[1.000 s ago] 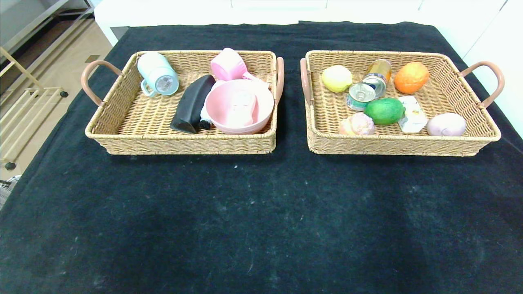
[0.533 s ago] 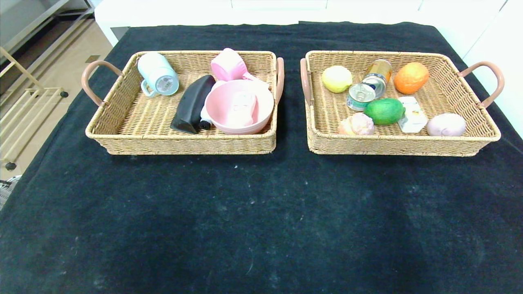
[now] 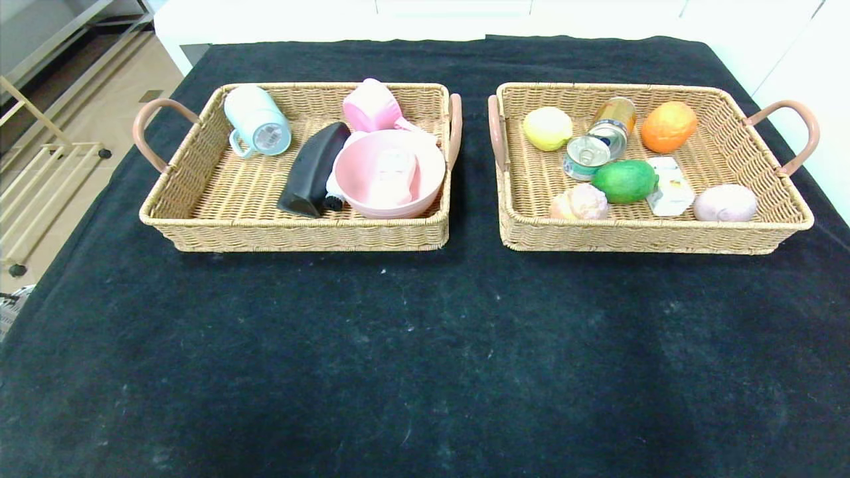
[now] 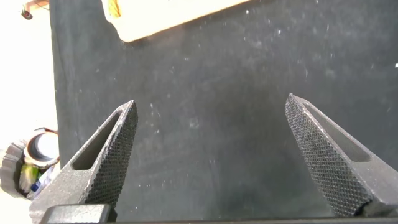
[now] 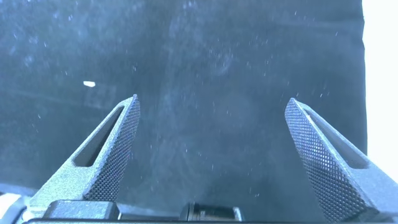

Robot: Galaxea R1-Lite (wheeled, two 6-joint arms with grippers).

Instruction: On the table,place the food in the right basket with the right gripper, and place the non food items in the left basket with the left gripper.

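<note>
I see the black tabletop [image 3: 425, 345] carrying both baskets side by side. The left basket [image 3: 199, 219] holds the pink bowl [image 3: 388, 174], blue mug [image 3: 257, 121] and pink bottle [image 3: 372, 106]. Beside it, the right basket [image 3: 730, 234] holds the green fruit [image 3: 624, 180] and white carton [image 3: 671, 186]. Nearer me than that basket, my left gripper [image 4: 211, 112] and right gripper [image 5: 212, 112] hang over bare cloth, jaws spread wide, holding nothing.

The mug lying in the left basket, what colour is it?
Light blue: the mug lies on its side in the left basket, seen best in the head view.
</note>
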